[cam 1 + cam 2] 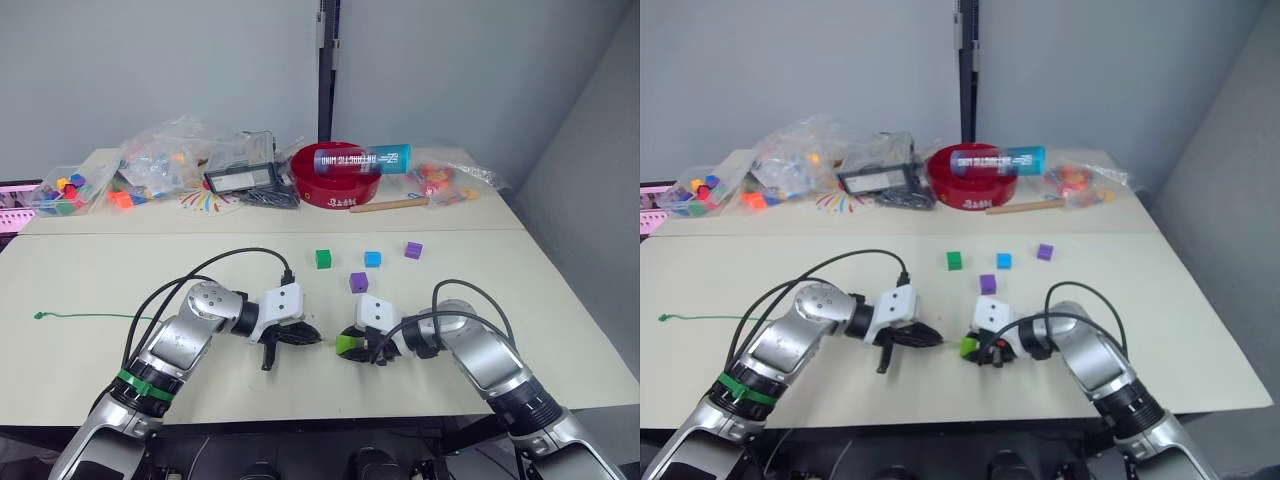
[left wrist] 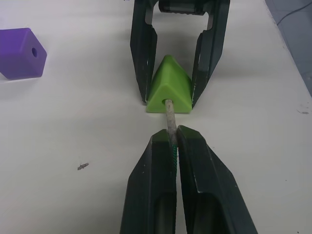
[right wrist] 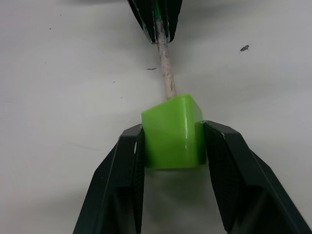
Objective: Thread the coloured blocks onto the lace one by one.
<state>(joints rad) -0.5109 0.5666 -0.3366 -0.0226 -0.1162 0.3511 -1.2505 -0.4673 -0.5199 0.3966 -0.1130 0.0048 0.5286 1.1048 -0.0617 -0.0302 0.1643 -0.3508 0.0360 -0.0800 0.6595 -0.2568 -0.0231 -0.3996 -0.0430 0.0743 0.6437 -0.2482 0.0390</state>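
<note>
My right gripper [image 1: 352, 347] is shut on a lime green block [image 1: 346, 346] at the table's front middle; the wrist view shows the block [image 3: 172, 131] squeezed between both fingers. My left gripper [image 1: 312, 338] is shut on the lace, whose stiff pale tip [image 2: 169, 117] enters the hole of the lime block [image 2: 169, 90]. The lace's green cord [image 1: 90, 318] trails left across the table to its knotted end. A dark green block [image 1: 322, 259], a blue block [image 1: 372, 259] and two purple blocks [image 1: 359, 282] [image 1: 413, 250] lie just beyond the grippers.
At the table's back stand a red bowl [image 1: 335, 185] with a blue can [image 1: 362, 159] across it, clear bags of toy pieces [image 1: 165, 160], a black case [image 1: 241, 179], a wooden stick [image 1: 388, 206] and a box of mixed pieces [image 1: 66, 190].
</note>
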